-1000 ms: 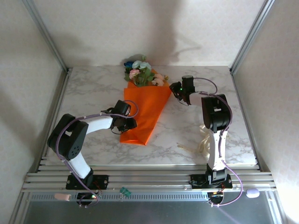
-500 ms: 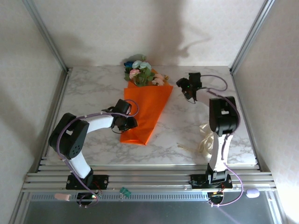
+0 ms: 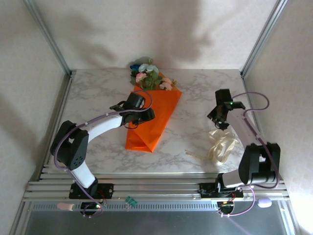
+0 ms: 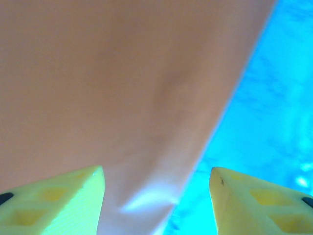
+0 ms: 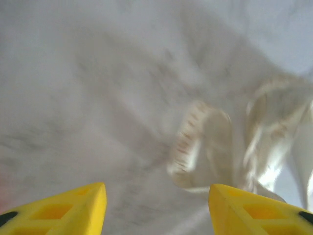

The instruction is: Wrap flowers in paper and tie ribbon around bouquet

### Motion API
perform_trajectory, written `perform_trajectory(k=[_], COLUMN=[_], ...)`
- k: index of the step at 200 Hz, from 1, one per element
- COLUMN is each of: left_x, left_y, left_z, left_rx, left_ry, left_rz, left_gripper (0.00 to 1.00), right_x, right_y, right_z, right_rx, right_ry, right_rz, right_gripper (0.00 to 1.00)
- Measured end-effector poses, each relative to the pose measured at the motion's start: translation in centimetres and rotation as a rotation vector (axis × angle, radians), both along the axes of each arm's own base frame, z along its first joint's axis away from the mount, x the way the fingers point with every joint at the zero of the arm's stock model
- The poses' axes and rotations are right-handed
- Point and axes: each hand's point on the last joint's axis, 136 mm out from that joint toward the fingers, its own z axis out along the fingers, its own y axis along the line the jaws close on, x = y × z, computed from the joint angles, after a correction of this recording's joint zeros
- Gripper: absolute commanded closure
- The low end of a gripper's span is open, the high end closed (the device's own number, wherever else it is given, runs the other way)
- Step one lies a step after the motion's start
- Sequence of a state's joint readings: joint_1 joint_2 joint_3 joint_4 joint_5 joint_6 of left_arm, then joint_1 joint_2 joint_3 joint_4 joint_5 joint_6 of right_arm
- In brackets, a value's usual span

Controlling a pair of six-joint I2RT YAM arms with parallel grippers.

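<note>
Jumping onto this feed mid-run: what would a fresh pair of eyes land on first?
The bright orange bouquet at the centre of the marble table, a paper cone with pink, white and blue blooms at its far end, with the left gripper open over it. Next, the cream ribbon in loose loops toward the near right, with the right gripper open close by.

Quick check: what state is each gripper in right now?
Left gripper: open, jaws apart over the orange paper, holding nothing.
Right gripper: open, jaws apart above the ribbon, holding nothing.
</note>
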State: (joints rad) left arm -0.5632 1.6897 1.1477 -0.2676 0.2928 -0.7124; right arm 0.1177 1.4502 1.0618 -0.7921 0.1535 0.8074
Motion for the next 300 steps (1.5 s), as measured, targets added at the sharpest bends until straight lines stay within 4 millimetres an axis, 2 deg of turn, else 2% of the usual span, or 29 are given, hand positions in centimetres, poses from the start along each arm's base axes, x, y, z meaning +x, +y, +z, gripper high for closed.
perform_trajectory(k=[8, 19, 35, 46, 54, 72, 86, 107, 128, 145, 170, 185, 190, 195, 214, 223, 234, 259, 276, 291, 300], left_x=[-0.6, -2.0, -4.9, -7.9, -10.3, -14.9, -17.0, -17.4, -17.4, -18.3, -19.8, -19.8, -19.6, -19.4, -18.6, -18.6, -18.0, -15.0, -12.2, -9.2, -6.8], left_y=[-2.1, -6.0, -12.4, -16.4, -18.3, -20.7, -21.3, -21.7, -23.1, -24.1, -25.4, -26.4, -26.7, -26.9, -28.1, -28.8, -29.3, -27.6, -25.0, -21.7, -19.6], left_z=[1.1, 2.3, 3.0, 2.0, 0.8, -2.5, -4.6, -6.2, -6.1, -5.8, -5.7, -6.4, -6.8, -7.3, -9.1, -8.5, -8.1, -8.5, -7.9, -5.5, -2.7], left_rx=[-0.026, -0.045, -0.048, -0.023, 0.01, 0.113, 0.2, 0.298, 0.352, 0.383, 0.411, 0.421, 0.428, 0.44, 0.467, 0.464, 0.467, 0.528, 0.529, 0.5, 0.453], left_ry=[-0.018, -0.042, -0.069, -0.082, -0.084, -0.095, -0.127, -0.197, -0.302, -0.385, -0.47, -0.492, -0.496, -0.498, -0.497, -0.517, -0.539, -0.526, -0.489, -0.457, -0.457], left_rz=[-0.064, -0.194, -0.392, -0.53, -0.61, -0.745, -0.808, -0.86, -0.906, -0.949, -1.008, -1.03, -1.035, -1.039, -1.054, -1.053, -1.033, -0.952, -0.859, -0.738, -0.641], left_gripper=[0.42, 0.41, 0.41, 0.41, 0.41, 0.39, 0.39, 0.39, 0.36, 0.33, 0.33, 0.36, 0.4, 0.48, 0.89, 1.0, 1.0, 1.0, 1.0, 1.0, 1.0], right_x=[-1.0, -2.0, -2.5, -2.4, -2.5, -2.7, -2.7, -2.3, -2.1, -2.4, -2.4, -2.7, -2.9, -3.0, -3.4, -3.5, -3.7, -3.7, -3.6, -3.4, -3.3], right_y=[0.2, 0.2, 0.1, -0.4, -0.9, -2.1, -3.0, -3.3, -3.3, -3.3, -3.2, -3.2, -3.2, -3.2, -3.1, -2.9, -2.8, -2.6, -2.0, -1.4, -0.9], right_z=[-1.8, -3.4, -4.2, -4.0, -3.7, -2.1, -0.1, 2.6, 4.5, 5.6, 6.5, 6.7, 6.8, 7.0, 7.5, 7.7, 8.0, 8.3, 8.5, 8.6, 8.6], right_rx=[0.006, 0.011, 0.026, 0.024, 0.014, -0.01, -0.019, -0.019, -0.014, -0.013, -0.007, -0.002, -0.001, 0.0, 0.006, 0.014, 0.023, 0.025, 0.022, 0.023, 0.028], right_ry=[0.069, 0.132, 0.16, 0.153, 0.144, 0.097, 0.038, -0.024, -0.078, -0.099, -0.115, -0.117, -0.119, -0.121, -0.134, -0.139, -0.145, -0.151, -0.155, -0.161, -0.162], right_rz=[0.008, 0.01, -0.001, -0.02, -0.041, -0.087, -0.121, -0.14, -0.141, -0.138, -0.135, -0.134, -0.133, -0.133, -0.129, -0.126, -0.122, -0.107, -0.073, -0.036, -0.011], right_gripper=[0.42, 0.43, 0.47, 0.46, 0.45, 0.44, 0.44, 0.43, 0.42, 0.42, 0.42, 0.42, 0.42, 0.43, 0.43, 0.44, 0.44, 0.46, 0.46, 0.46, 0.45])
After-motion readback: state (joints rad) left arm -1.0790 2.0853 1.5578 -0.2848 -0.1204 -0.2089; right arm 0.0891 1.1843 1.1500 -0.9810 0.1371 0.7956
